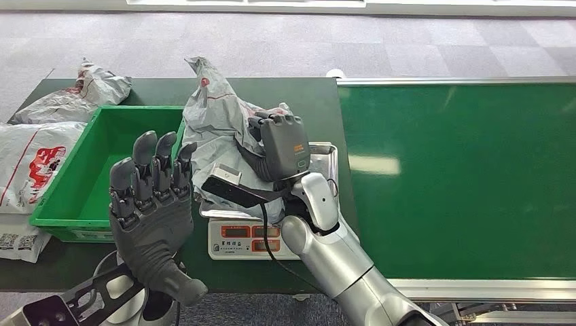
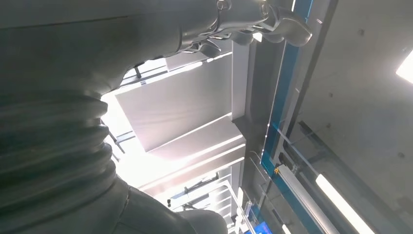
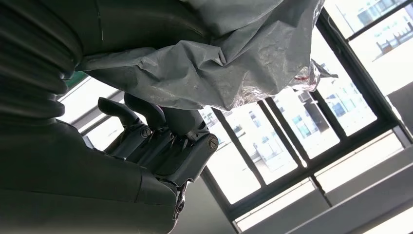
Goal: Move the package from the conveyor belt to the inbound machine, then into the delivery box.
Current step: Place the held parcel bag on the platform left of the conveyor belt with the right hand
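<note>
Gripping a crinkled grey plastic package [image 1: 217,129], right hand [image 1: 280,144]; left hand [image 1: 151,204] spread wide.

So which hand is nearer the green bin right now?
Left. The left hand hovers open at the green bin's near right corner; the right hand grips the grey package over the scale beside it.

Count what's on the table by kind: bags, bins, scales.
Bags: 4 (one held by the right hand above the scale; three at the table's left end)
Bins: 1
Scales: 1
Total: 6
</note>
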{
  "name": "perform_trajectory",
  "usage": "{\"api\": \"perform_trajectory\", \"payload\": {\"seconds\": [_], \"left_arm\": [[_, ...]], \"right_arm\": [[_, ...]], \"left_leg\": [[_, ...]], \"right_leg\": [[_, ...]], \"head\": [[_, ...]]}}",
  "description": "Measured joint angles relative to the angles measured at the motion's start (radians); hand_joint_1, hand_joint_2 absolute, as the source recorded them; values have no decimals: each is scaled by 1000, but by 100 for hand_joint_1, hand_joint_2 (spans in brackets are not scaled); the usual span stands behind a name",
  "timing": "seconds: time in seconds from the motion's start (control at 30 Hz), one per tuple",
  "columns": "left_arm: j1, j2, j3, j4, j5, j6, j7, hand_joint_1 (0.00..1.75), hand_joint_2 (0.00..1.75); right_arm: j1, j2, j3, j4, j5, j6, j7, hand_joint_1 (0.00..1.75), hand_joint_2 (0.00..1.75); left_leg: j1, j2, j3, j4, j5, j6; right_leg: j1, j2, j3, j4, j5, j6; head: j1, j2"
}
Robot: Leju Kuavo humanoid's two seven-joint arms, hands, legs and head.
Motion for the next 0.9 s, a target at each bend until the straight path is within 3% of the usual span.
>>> {"api": "perform_trajectory", "payload": {"seconds": [0.1,0.13,0.23,0.27,0.9], "left_arm": [[0,0,0,1,0,1,0,0,175],[1,0,0,2,-1,3,0,0,175],[7,3,-1,12,-13,19,0,0,175],[10,5,-2,15,-17,24,0,0,175],[26,19,-3,21,-23,32,0,0,175]], "right_arm": [[0,1,4,9,-4,-3,-2,175,175],[0,1,8,18,-9,-6,-3,131,175],[-9,3,24,120,-71,-56,-8,0,44],[-13,4,26,159,-89,-77,-9,0,0],[-39,4,30,296,-150,-134,-18,0,0]], "left_leg": [[0,0,0,0,0,0],[0,0,0,0,0,0],[0,0,0,0,0,0],[0,0,0,0,0,0],[0,0,0,0,0,0]], "right_leg": [[0,0,0,0,0,0],[0,0,0,0,0,0],[0,0,0,0,0,0],[0,0,0,0,0,0],[1,0,0,0,0,0]], "head": [[0,0],[0,0],[0,0],[0,0],[0,0]]}}
